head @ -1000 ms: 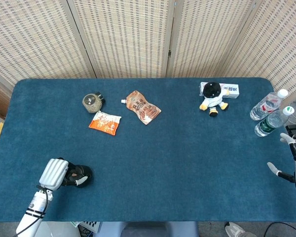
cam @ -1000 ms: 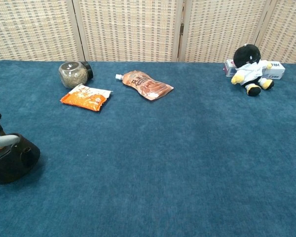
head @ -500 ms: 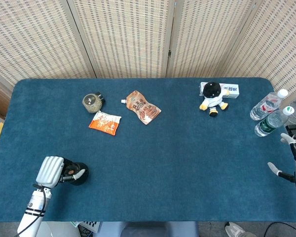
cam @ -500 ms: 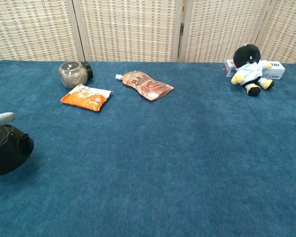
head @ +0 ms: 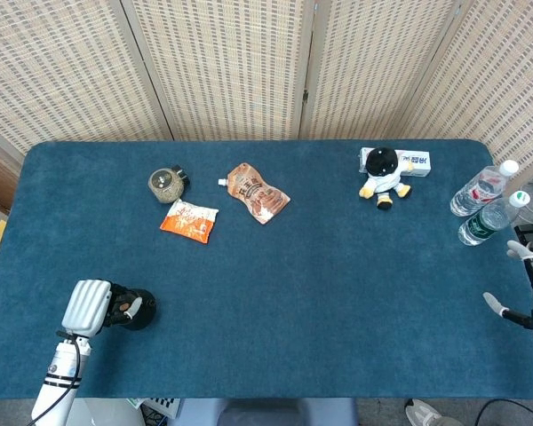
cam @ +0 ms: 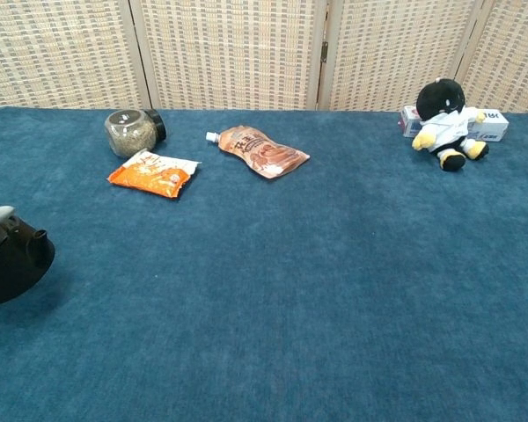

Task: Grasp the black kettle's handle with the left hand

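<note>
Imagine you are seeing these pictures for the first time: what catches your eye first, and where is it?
The left hand stands out at the table's near left corner, its fingers wrapped over the top of the black kettle. Next comes the black-and-white plush toy at the far right, beside a small white box, and the bright orange snack packet lying near a glass jar at the far left.

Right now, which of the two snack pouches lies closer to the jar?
The orange pouch, lying just in front of the jar. The brown spouted pouch sits further off to the jar's right.
</note>
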`<state>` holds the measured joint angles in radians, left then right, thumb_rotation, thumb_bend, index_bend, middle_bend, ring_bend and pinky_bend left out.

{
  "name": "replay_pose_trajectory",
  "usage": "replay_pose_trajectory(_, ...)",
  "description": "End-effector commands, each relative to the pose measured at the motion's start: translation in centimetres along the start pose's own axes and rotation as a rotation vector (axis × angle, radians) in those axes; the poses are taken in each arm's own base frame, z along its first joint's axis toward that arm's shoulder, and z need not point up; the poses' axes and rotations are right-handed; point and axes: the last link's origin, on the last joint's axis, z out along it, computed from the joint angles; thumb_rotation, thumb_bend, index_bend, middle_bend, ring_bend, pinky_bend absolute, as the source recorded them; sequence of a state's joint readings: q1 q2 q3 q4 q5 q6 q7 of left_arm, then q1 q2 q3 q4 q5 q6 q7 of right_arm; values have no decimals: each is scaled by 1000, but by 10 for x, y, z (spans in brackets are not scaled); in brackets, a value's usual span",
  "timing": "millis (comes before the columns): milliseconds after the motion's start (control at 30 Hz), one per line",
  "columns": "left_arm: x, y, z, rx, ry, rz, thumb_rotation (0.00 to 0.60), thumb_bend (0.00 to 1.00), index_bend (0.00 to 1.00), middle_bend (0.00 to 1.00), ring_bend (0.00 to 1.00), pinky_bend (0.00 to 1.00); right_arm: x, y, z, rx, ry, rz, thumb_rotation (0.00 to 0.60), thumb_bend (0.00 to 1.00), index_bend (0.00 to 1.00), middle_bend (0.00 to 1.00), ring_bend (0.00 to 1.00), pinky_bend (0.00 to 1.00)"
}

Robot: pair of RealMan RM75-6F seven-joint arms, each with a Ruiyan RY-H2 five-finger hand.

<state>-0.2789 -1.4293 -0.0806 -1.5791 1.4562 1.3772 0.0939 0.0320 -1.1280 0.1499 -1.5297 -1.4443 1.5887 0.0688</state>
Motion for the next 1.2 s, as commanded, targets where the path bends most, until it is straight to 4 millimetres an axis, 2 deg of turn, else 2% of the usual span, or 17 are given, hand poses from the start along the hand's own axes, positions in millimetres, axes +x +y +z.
replay_pose_trajectory(33, 0, 0, 0, -2, -2, 3, 530, 324, 1000, 1000, 916, 681, 0, 0, 0, -1, 1, 1, 600, 141, 203, 314, 190, 223)
replay_pose_trajectory(733, 1, -2, -1, -14, -22, 39, 586, 325, 1000, 1000, 916, 681, -1, 2, -1, -11, 1, 6, 600, 141, 203, 314, 190, 222)
replay_pose_trajectory(1200, 0, -2, -1, -14, -29, 40, 589, 324, 1000, 1000, 916, 681, -2, 3, -1, -13, -3, 6, 600, 141, 203, 314, 190, 222)
